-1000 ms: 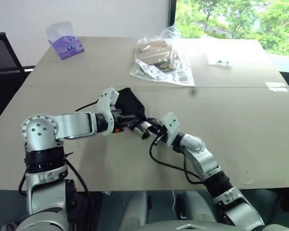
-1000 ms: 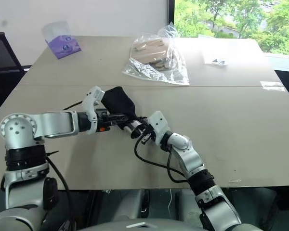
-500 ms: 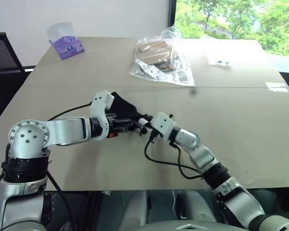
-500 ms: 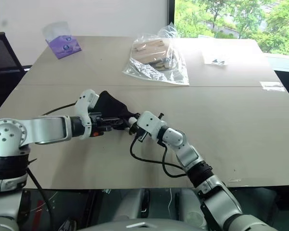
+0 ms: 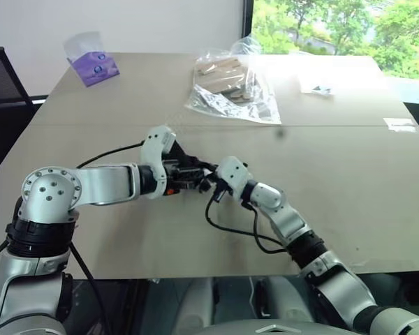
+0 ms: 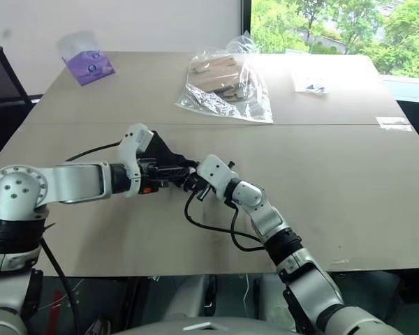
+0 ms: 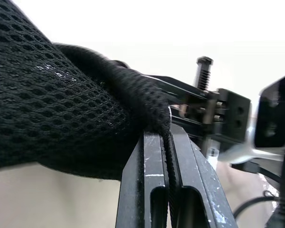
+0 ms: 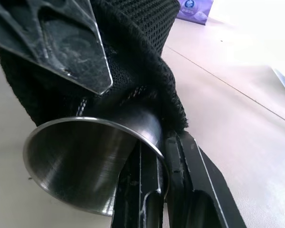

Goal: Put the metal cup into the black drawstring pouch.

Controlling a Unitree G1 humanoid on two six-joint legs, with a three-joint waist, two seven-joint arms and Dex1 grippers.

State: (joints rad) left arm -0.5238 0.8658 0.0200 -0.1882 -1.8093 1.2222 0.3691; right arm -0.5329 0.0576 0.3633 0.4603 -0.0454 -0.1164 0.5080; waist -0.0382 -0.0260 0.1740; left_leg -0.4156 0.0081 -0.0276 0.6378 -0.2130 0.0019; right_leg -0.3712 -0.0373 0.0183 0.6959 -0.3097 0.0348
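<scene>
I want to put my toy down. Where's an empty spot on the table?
The wide bare stretch of the table on the robot's right is free. The far edge holds a tissue pack and a plastic bag; the middle is crowded.

Both arms are reached inward over the desk (image 5: pixel 349 188) so that the tools meet near its middle. The left tool (image 5: pixel 195 172) is clamped on the black drawstring pouch (image 7: pixel 61 104), its forearm held level. The right tool (image 5: pixel 211 183) is closed on the metal cup's (image 8: pixel 85 161) rim, its elbow bent.
</scene>
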